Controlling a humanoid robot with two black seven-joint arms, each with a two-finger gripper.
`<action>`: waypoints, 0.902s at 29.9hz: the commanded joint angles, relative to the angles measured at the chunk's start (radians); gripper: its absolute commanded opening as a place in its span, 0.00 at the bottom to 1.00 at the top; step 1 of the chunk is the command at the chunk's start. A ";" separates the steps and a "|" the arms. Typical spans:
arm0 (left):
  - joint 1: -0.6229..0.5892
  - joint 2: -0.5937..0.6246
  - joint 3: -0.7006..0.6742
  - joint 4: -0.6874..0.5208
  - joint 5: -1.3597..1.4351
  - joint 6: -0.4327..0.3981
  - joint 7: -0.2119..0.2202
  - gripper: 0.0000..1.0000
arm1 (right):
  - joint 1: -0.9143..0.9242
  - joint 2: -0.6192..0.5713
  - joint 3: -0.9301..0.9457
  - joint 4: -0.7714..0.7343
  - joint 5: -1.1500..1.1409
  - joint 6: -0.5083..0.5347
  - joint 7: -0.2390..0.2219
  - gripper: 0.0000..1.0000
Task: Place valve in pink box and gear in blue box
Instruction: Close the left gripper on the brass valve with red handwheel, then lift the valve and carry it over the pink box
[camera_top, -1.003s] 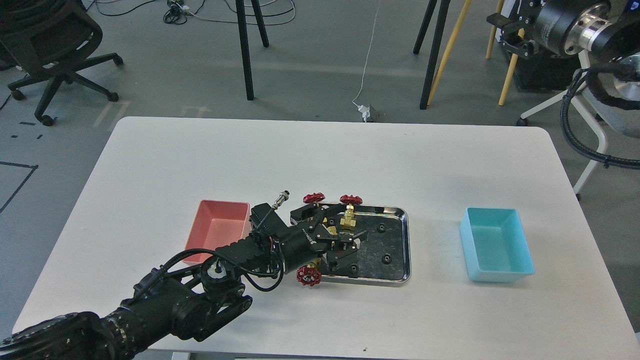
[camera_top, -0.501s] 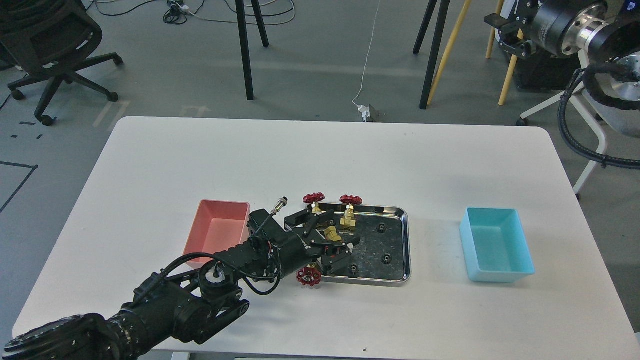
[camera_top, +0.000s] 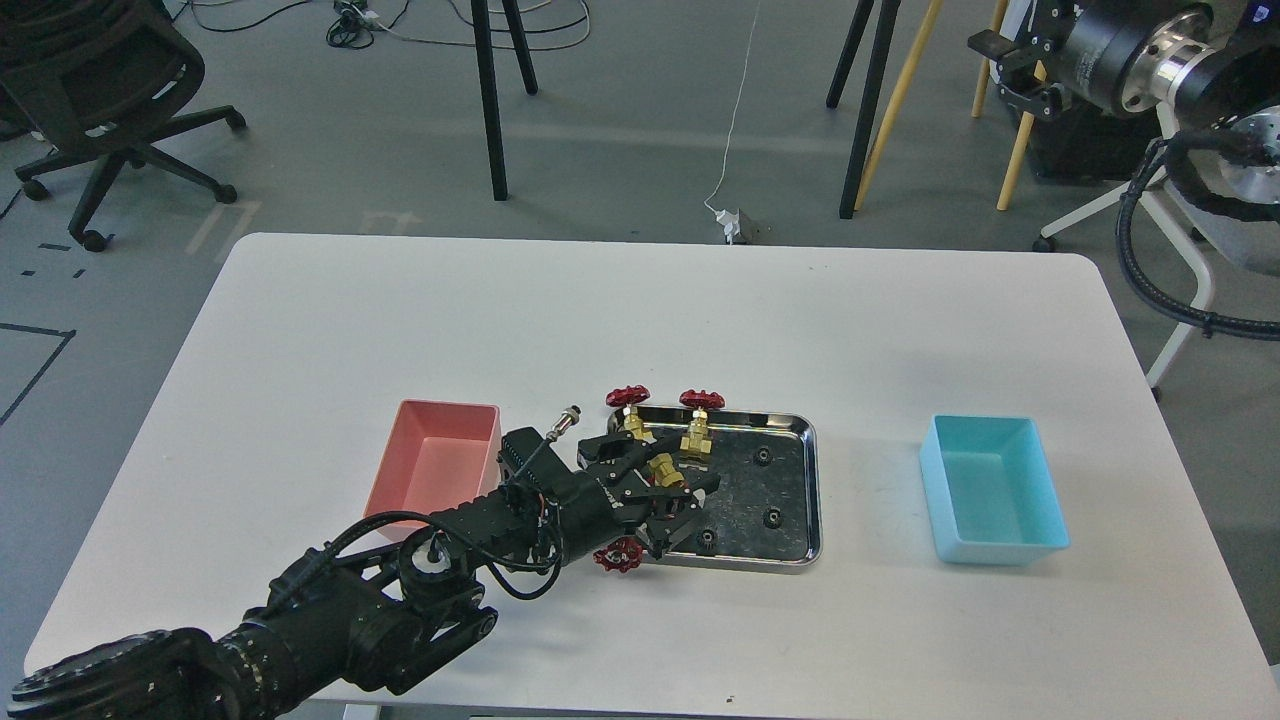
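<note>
My left gripper (camera_top: 678, 492) reaches over the left part of the steel tray (camera_top: 800, 500). Its jaws are drawn in around the brass body of a lying valve (camera_top: 664, 468). A red handwheel (camera_top: 618, 556) shows just below the gripper at the tray's front left corner. Two more valves (camera_top: 628, 398) (camera_top: 702, 402) lie at the tray's back edge. Small black gears (camera_top: 764, 457) (camera_top: 773, 518) (camera_top: 705, 540) lie in the tray. The pink box (camera_top: 436, 465) is just left of the gripper and the blue box (camera_top: 992, 488) is at the right; both are empty. My right gripper (camera_top: 1012, 62) is raised at the top right, off the table.
The white table (camera_top: 640, 320) carries only the tray and the two boxes. Behind it stand an office chair (camera_top: 95, 90), tripod legs (camera_top: 490, 100) and cables on the floor.
The left gripper's jaws have narrowed from wide open onto the lying valve. The wrist has moved down slightly. The right arm has barely moved.
</note>
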 joint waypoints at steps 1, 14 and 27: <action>0.002 -0.002 0.000 0.000 0.000 0.000 0.000 0.35 | 0.000 0.000 0.000 -0.001 -0.001 0.000 0.000 0.99; 0.002 -0.003 -0.014 -0.012 0.000 0.005 0.002 0.15 | 0.001 0.005 -0.023 -0.023 -0.001 0.000 0.000 0.99; 0.006 0.047 -0.044 -0.107 0.000 -0.007 0.013 0.15 | 0.000 0.005 -0.028 -0.024 -0.001 0.000 0.000 0.99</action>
